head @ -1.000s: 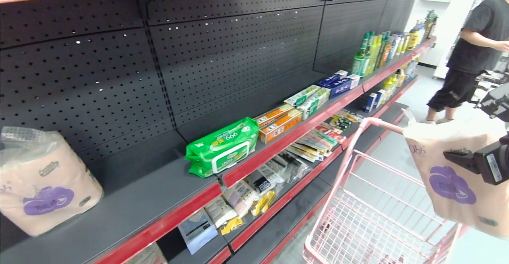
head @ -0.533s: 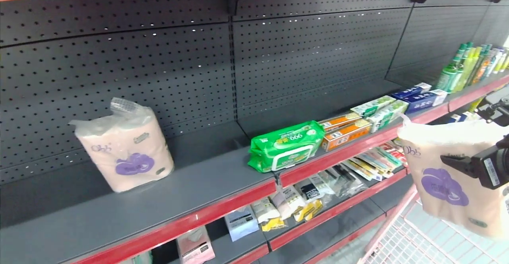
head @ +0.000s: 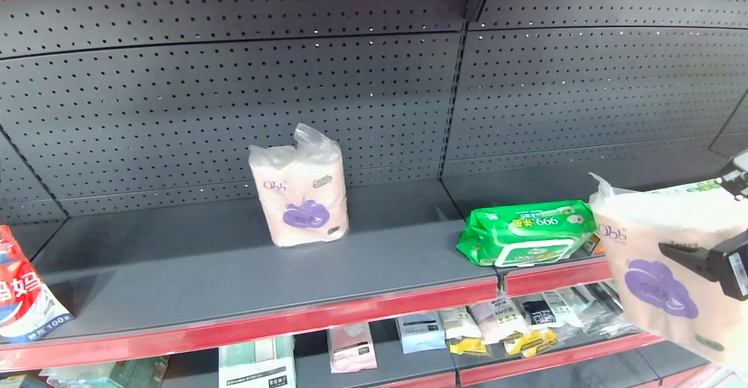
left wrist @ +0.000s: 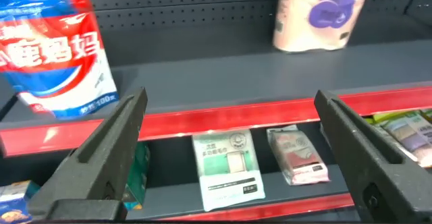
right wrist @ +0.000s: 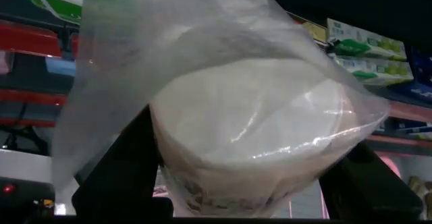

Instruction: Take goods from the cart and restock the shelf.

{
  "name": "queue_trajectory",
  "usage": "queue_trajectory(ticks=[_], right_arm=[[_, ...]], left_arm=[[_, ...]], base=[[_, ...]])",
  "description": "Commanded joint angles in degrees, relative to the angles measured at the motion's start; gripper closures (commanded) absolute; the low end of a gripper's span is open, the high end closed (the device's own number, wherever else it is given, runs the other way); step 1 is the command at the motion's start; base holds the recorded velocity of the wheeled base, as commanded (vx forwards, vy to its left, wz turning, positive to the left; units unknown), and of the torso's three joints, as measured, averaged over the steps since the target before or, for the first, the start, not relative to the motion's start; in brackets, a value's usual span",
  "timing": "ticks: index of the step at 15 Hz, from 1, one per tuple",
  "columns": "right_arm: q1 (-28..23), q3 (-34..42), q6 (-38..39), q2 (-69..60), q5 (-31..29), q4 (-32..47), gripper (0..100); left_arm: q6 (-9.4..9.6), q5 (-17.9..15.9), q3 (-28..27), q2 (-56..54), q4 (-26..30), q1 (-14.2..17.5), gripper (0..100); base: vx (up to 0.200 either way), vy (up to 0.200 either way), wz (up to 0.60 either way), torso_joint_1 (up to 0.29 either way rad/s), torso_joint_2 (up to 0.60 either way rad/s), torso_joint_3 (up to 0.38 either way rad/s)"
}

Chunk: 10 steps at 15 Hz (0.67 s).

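Right gripper (head: 681,253): fingers clamped on held pack (head: 654,271) across its middle. One finger sits on the near face, the other behind. In the wrist view the held pack (right wrist: 250,116) fills the gap between the fingers, with loose film bunched above.

Landmark is the shelved pack (head: 301,192), upright on the shelf (head: 234,277), near the back panel.
- Held pack: well right of the shelved pack, lower, out in front of the shelf edge, not over the board yet.
- Wipes (head: 526,231): flat, right of the shelved pack, between it and the held pack.
- Red bag (head: 23,294): well left of the shelved pack.
- Left gripper (left wrist: 229,150): fingers wide, empty, left of and below the shelved pack, facing the shelf front.

Step, by my read: carry in and place.
- Raise the held pack enough to clear the shelf edge and the wipes.
- Aim for the bare board just right of the shelved pack.
- Keep it upright, print outward like the shelved pack.
- Set the base flat and leave a small gap so the shelved pack isn't knocked.
- The wrap looks soft, so don't squeeze harder.
- Let go only once the base bears on the shelf.
- Loose film could snag, so back straight out.
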Motion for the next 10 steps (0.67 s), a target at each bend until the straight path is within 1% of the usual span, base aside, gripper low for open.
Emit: queue_trajectory(ticks=[1, 3, 5, 9, 10], right_arm=[[-0.97, 0.69, -0.18, -2.69, -0.17, -0.09, 100], [-3.08, 0.95, -0.18, -5.41, 0.18, -0.01, 100], [-3.87, 1.30, -0.10, -6.82, 0.44, 0.08, 100], [-3.87, 2.36, 0.78, -12.53, 0.71, 0.17, 100], [-3.70, 2.45, 2.36, -14.38, 1.24, 0.17, 100]], left_arm=[[0.00, 0.02, 0.02, 0.06, -0.02, 0.04, 0], [0.00, 0.02, 0.02, -0.03, -0.02, 0.04, 0], [0.00, 0.02, 0.02, 0.06, -0.02, 0.04, 0], [0.00, 0.02, 0.02, -0.03, -0.02, 0.04, 0], [0.00, 0.02, 0.02, 0.06, -0.02, 0.04, 0]], base=[[0.000, 0.000, 0.00, 0.000, 0.00, 0.000], [0.000, 0.000, 0.00, 0.000, 0.00, 0.000], [0.000, 0.000, 0.00, 0.000, 0.00, 0.000], [0.000, 0.000, 0.00, 0.000, 0.00, 0.000], [0.000, 0.000, 0.00, 0.000, 0.00, 0.000]])
